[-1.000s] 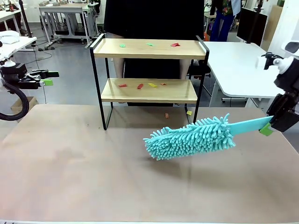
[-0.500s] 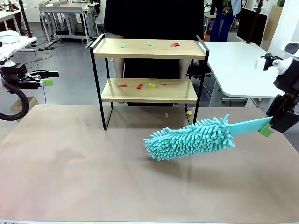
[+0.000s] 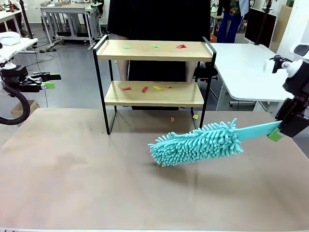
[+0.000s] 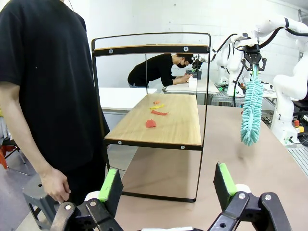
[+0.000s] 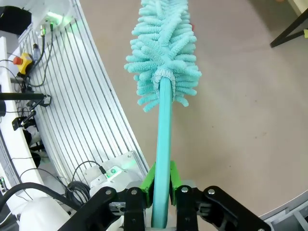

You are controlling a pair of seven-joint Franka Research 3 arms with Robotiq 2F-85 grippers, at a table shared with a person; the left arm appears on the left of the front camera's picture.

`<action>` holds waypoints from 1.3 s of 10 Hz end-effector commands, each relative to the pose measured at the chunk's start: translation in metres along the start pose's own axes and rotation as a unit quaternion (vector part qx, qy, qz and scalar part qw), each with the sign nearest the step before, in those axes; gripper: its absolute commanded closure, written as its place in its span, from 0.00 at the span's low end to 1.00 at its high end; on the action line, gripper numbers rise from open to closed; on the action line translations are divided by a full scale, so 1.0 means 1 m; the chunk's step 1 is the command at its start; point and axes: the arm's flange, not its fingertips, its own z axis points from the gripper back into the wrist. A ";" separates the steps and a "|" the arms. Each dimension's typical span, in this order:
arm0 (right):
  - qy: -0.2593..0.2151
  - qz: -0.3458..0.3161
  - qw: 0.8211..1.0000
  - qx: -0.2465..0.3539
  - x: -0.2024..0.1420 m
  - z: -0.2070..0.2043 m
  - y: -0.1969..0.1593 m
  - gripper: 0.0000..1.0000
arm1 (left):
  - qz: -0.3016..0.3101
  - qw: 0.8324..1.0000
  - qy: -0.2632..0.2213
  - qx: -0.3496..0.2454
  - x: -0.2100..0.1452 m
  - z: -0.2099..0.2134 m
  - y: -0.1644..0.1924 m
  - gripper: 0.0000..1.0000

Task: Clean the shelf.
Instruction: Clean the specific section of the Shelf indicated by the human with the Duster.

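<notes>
Got my right gripper (image 3: pixel 276 131) clamped on the handle of the teal microfiber duster (image 3: pixel 198 144), lower right.
The shelf (image 3: pixel 154 50) sits upper centre, coloured scraps (image 3: pixel 145 89) on both boards; my left gripper (image 3: pixel 50 80) hangs wide open, far left.

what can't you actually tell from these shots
- Front view: the scraps on the shelf are too small to say what they are.
- Left wrist view: the top board is seen edge-on, so anything lying on it is hidden.
- Front view: the person is cut off by the top edge.
</notes>
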 end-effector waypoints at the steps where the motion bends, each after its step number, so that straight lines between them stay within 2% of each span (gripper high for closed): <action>1: -0.001 -0.004 1.000 -0.003 0.002 0.004 -0.002 0.88 | -0.005 1.000 0.001 -0.001 0.002 0.000 -0.002 0.00; 13: -0.001 -0.004 1.000 -0.003 0.002 0.004 -0.002 0.88 | -0.005 1.000 0.001 -0.001 0.002 0.000 -0.002 0.00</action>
